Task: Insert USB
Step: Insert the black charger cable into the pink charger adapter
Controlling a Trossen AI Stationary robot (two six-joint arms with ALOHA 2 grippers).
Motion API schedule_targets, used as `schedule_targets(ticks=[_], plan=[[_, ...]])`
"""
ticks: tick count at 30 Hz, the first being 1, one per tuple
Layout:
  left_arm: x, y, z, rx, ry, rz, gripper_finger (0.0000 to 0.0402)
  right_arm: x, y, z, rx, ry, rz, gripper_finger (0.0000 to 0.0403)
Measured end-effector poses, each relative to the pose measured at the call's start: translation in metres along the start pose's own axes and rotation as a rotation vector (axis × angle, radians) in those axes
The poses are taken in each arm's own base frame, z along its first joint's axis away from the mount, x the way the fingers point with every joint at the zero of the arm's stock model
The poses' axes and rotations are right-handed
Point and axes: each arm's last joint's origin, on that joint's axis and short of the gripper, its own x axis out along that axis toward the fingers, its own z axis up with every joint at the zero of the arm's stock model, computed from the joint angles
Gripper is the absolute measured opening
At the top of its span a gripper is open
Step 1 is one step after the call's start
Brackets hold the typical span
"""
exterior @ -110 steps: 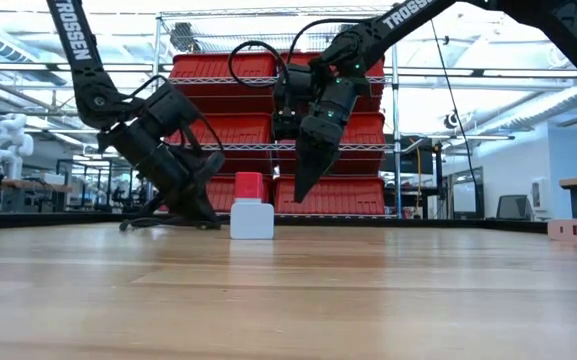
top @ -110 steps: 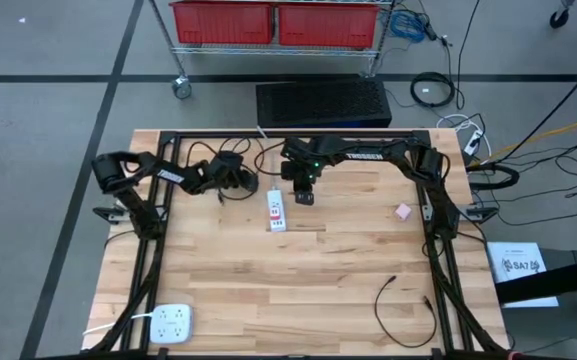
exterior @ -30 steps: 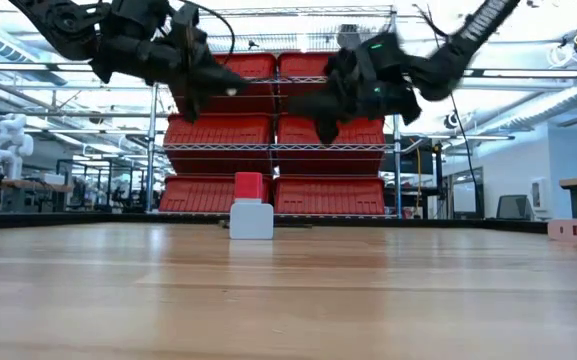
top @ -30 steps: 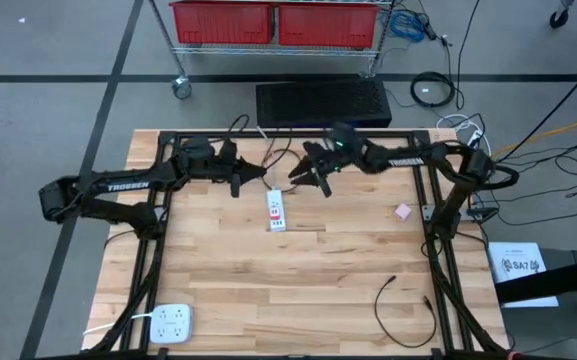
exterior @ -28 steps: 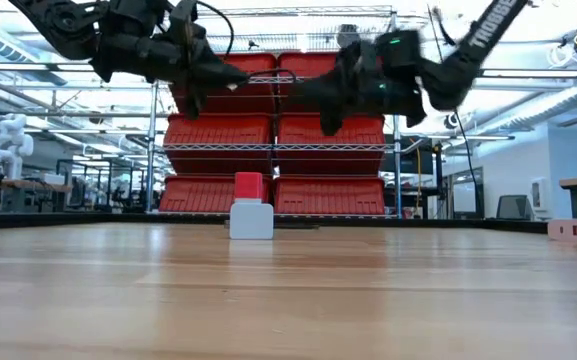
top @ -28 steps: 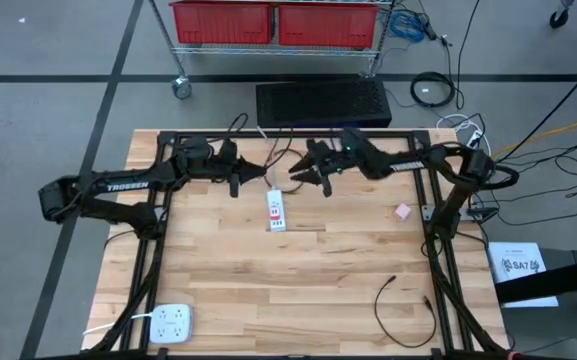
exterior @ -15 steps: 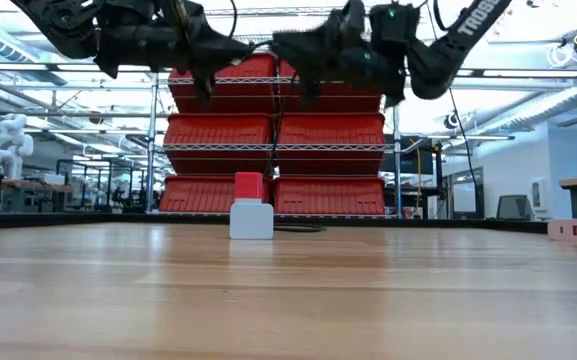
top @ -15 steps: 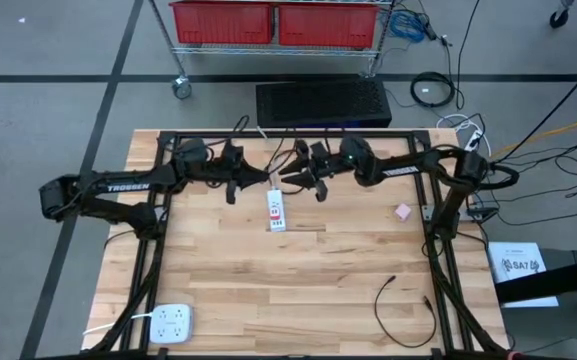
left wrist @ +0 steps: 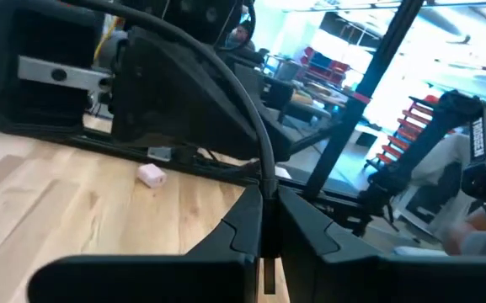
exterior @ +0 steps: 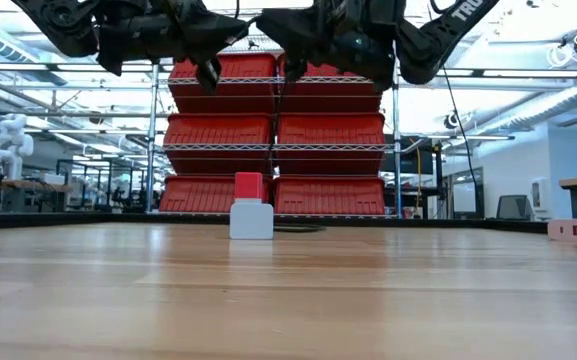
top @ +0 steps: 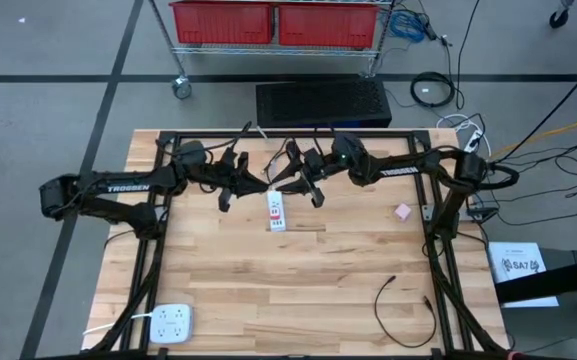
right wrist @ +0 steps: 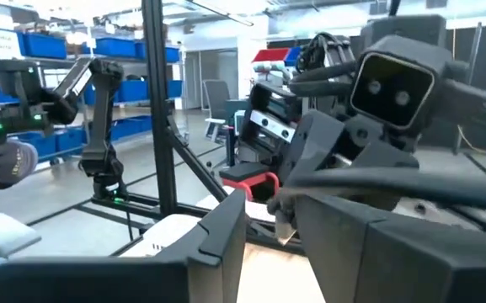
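Black cable [left wrist: 226, 76] clenched in left pincer [left wrist: 264, 220]; right pincer [right wrist: 272, 220] part open near same cable, mid-air.

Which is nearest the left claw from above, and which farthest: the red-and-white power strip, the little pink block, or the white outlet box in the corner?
Measured from the left gripper in the high view:
1. Red-and-white power strip: nearest, on the table just beside the gripper's tip.
2. Pink block: well off toward the right arm's side.
3. White outlet box: farthest, in the near left corner.
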Motion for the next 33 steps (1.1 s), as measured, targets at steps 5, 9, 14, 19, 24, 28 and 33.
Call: schedule_targets(ticks=[5,9,14,19,24,28,33], plan=[[0.003,0.002,-0.003,-0.007,0.012,-0.026,0.0028,0.007,0.002,0.005,-0.039,0.008,0.013,0.0100],[0.007,0.004,-0.005,-0.002,0.008,-0.047,0.0028,0.011,0.001,0.006,-0.056,0.027,-0.010,0.0092],[0.010,0.004,-0.005,0.010,-0.002,-0.062,0.0028,0.011,0.001,0.006,-0.078,0.028,-0.029,0.0041],[0.010,0.004,-0.005,0.014,-0.005,-0.064,0.0028,0.011,0.001,0.008,-0.100,0.015,-0.026,0.0009],[0.009,0.007,-0.006,0.007,-0.009,0.003,0.0028,0.011,0.000,0.007,-0.058,0.016,-0.055,0.0004],[0.008,0.011,-0.009,0.002,0.012,0.065,0.0031,0.011,-0.001,0.005,-0.040,0.030,-0.105,0.0003],[0.008,0.011,-0.010,-0.003,0.014,0.078,0.0048,0.012,0.000,0.004,-0.038,0.033,-0.115,0.0002]])
